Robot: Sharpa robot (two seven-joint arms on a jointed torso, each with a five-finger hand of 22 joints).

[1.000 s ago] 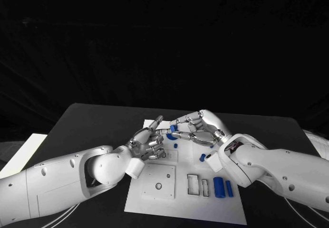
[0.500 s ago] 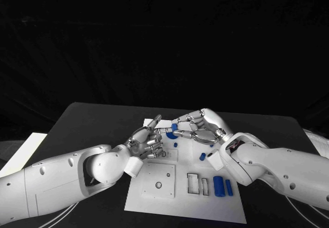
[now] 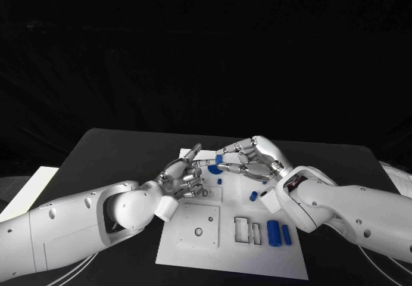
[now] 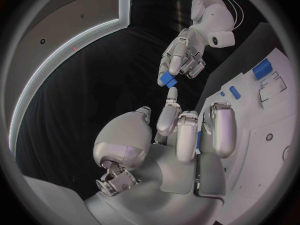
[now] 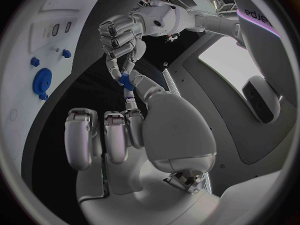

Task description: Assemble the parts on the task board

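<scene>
While both hands meet above the task board:
right hand: pinches a small blue part.
left hand: fingertip touching that part, others curled.

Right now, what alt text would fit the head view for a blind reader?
Two silver hands meet fingertip to fingertip above the far end of a white task board, the right hand pinching a small blue part that the left hand reaches toward. More blue parts lie on the board.
</scene>
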